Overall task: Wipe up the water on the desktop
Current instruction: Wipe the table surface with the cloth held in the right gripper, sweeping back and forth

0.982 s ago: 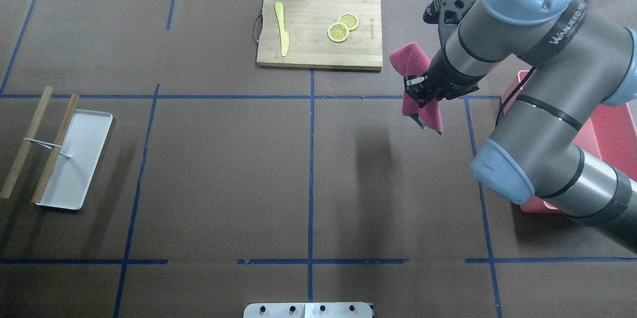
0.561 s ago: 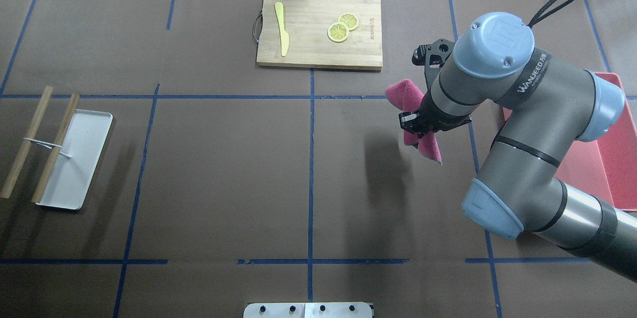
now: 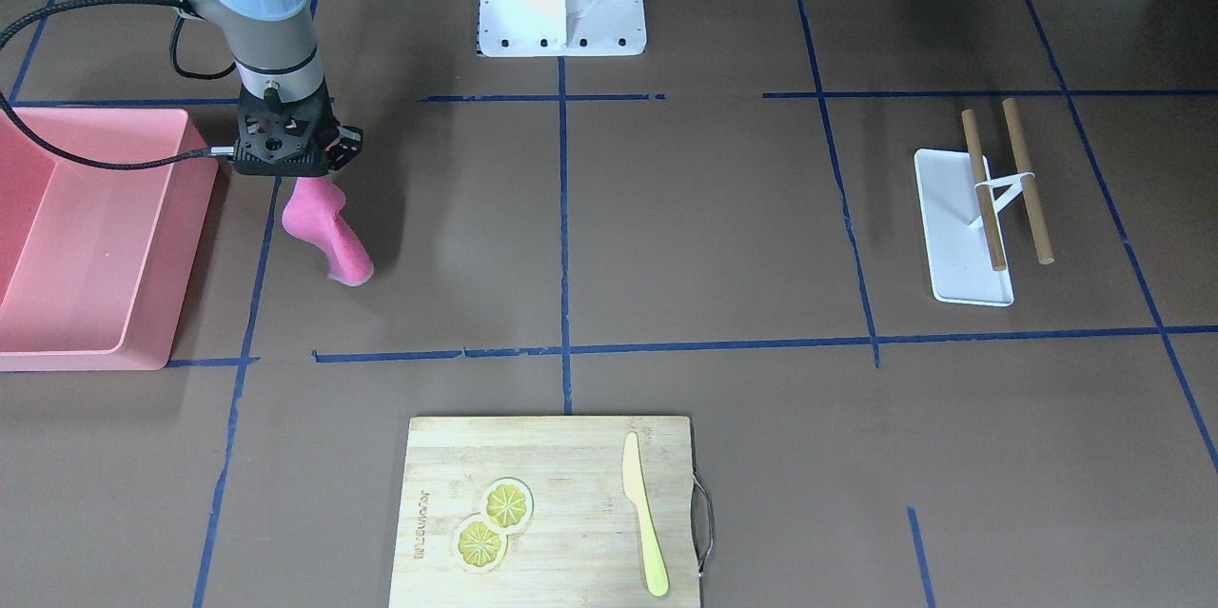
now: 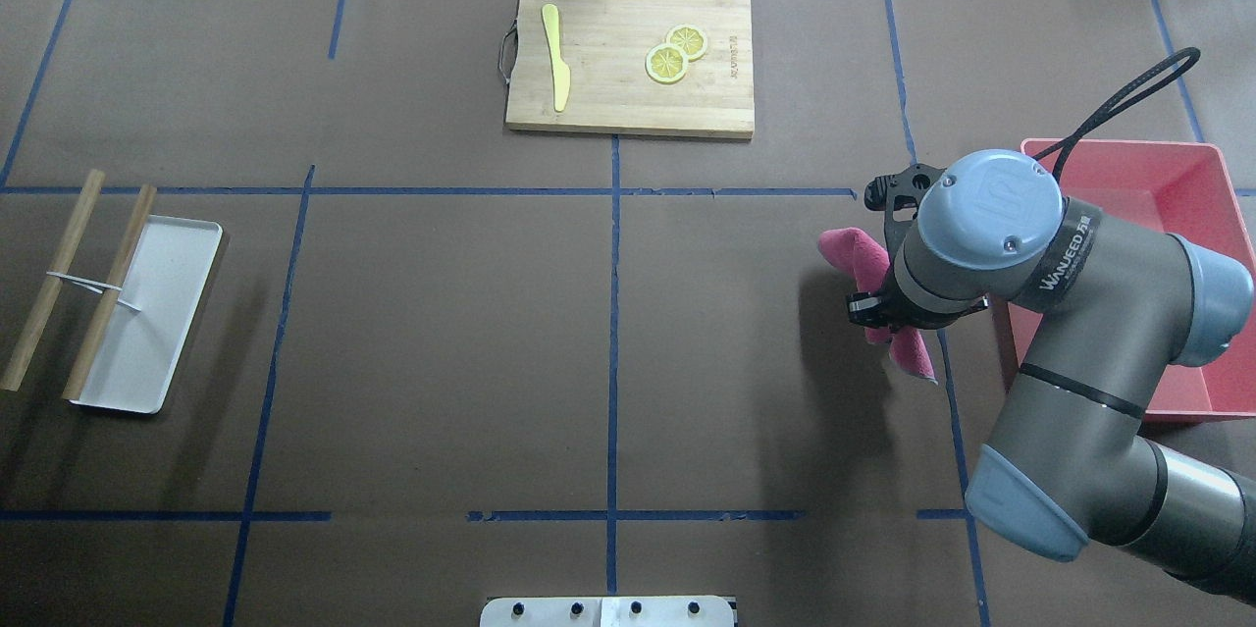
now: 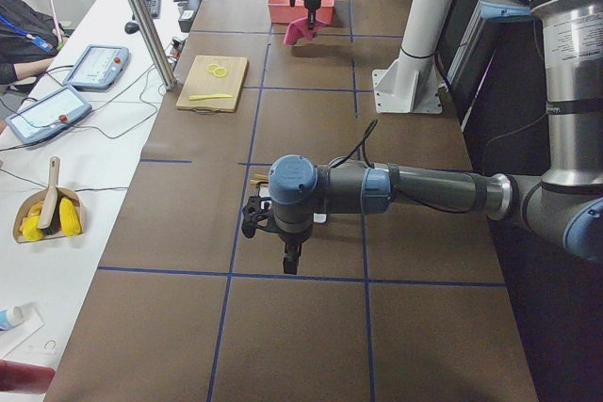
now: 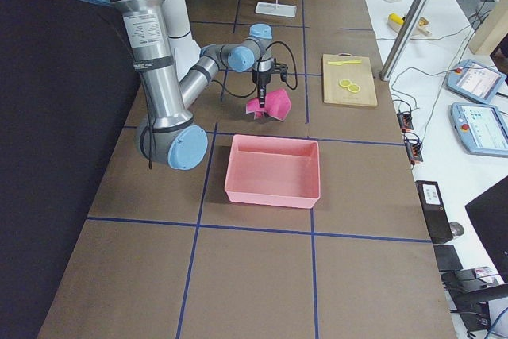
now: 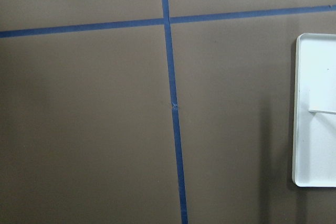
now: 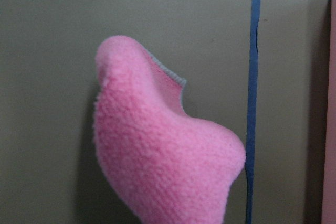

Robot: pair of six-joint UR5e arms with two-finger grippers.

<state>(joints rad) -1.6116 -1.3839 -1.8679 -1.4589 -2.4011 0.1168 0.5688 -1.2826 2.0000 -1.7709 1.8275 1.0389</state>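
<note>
The desktop [image 4: 442,313] is brown with blue tape lines; I see no water on it. My right gripper [image 4: 871,309] is shut on a pink cloth [image 4: 852,252] at the right side, next to the pink bin. The cloth [image 3: 328,232] hangs down from the gripper [image 3: 303,178], its lower end at or just above the desktop. It covers the middle of the right wrist view [image 8: 163,156]. My left gripper [image 5: 287,253] shows only in the exterior left view, over the desktop near the white tray; I cannot tell whether it is open or shut.
A pink bin [image 4: 1119,148] stands right of the cloth. A bamboo cutting board [image 4: 608,102] with a yellow knife [image 4: 556,68] and lemon slices [image 4: 675,56] lies at the far middle. A white tray [image 4: 147,313] with two wooden sticks [image 4: 113,293] lies at the left.
My right arm has moved back toward the robot's side and a little right, carrying the pink cloth from near the cutting board to beside the bin, and lower.
</note>
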